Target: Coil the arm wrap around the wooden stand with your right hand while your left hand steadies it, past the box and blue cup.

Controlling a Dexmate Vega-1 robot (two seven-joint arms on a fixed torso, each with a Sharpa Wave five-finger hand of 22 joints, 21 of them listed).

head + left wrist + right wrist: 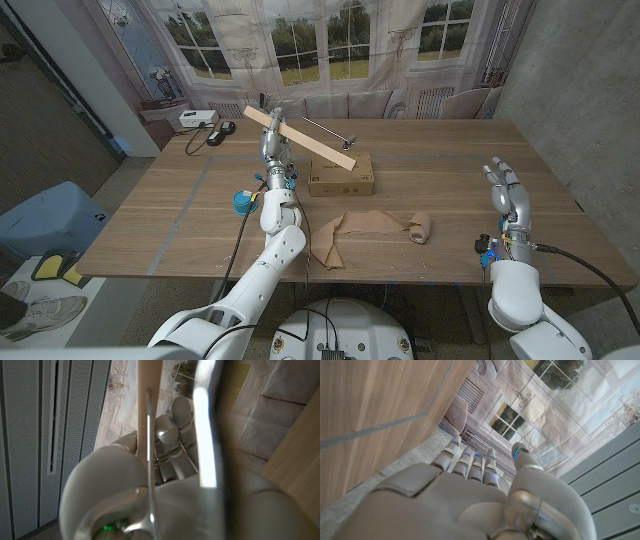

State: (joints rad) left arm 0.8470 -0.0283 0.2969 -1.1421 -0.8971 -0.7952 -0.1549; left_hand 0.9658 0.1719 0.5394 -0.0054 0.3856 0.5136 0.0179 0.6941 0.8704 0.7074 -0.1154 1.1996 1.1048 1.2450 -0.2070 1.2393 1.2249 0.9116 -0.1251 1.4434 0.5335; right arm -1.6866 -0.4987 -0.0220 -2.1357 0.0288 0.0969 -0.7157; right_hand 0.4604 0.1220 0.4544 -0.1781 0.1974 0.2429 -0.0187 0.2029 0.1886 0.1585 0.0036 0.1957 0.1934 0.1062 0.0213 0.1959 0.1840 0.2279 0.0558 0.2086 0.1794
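The left hand (pixel 272 143) is holding the wooden stand (pixel 300 140) up above the table (pixel 450 170), fingers closed around it near its upper end. The stand's long axis is slanting down toward the box (pixel 341 174), with the blue cup (pixel 241 203) just beside the left forearm. The wrap (pixel 365 230) is lying slack on the table's near side, stretched crosswise between the two arms, its rolled end (pixel 421 228) pointing toward the right hand (pixel 505 190). That hand is hanging open and empty, fingers apart, well apart from the wrap. It is the nearer hand to the rolled end, so the coming move likely needs it to reach inward toward the robot's left.
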